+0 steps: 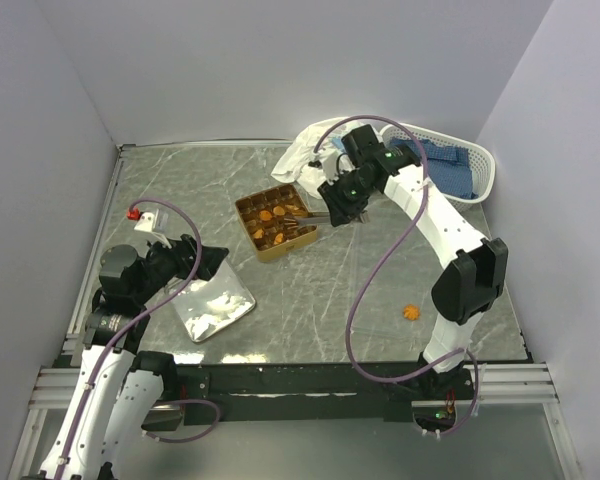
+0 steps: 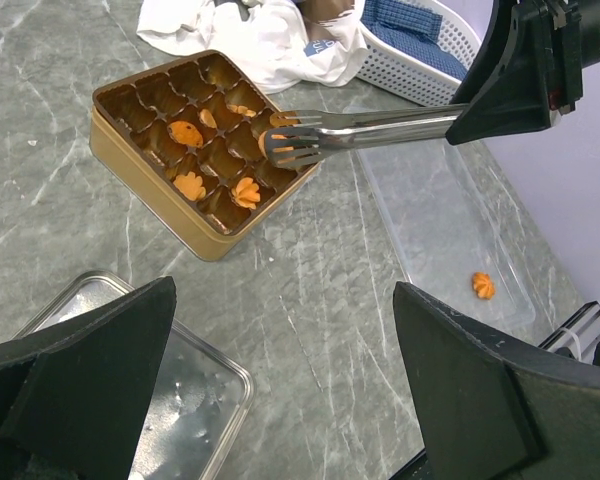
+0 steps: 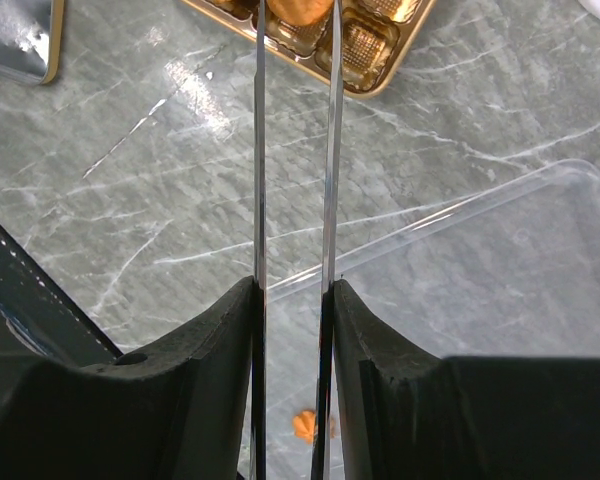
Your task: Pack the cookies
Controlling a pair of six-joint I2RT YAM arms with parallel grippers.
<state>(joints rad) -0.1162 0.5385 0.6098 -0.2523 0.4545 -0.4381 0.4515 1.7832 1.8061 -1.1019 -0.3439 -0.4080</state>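
Several cookies [image 2: 189, 184] lie in the compartments of the square golden tin [image 2: 150, 150], which sits mid-table [image 1: 262, 244]. My right gripper [image 1: 340, 205] is shut on a pair of metal tongs [image 2: 370, 125], its fingers [image 3: 220, 350] pressing on the two blades. The tong tips hold one cookie [image 2: 290, 143] just above the tin's right side. Another cookie [image 1: 411, 312] lies alone on a clear plastic tray [image 2: 440, 215] at the near right. My left gripper [image 2: 285, 370] hangs open and holds nothing, over bare table left of the tin.
A shiny, empty metal tray lies by the left gripper. A white basket [image 1: 450, 165] with blue cloth and a crumpled white cloth [image 1: 310, 150] sit at the back right. A small red and white cable connector is mounted on my left arm.
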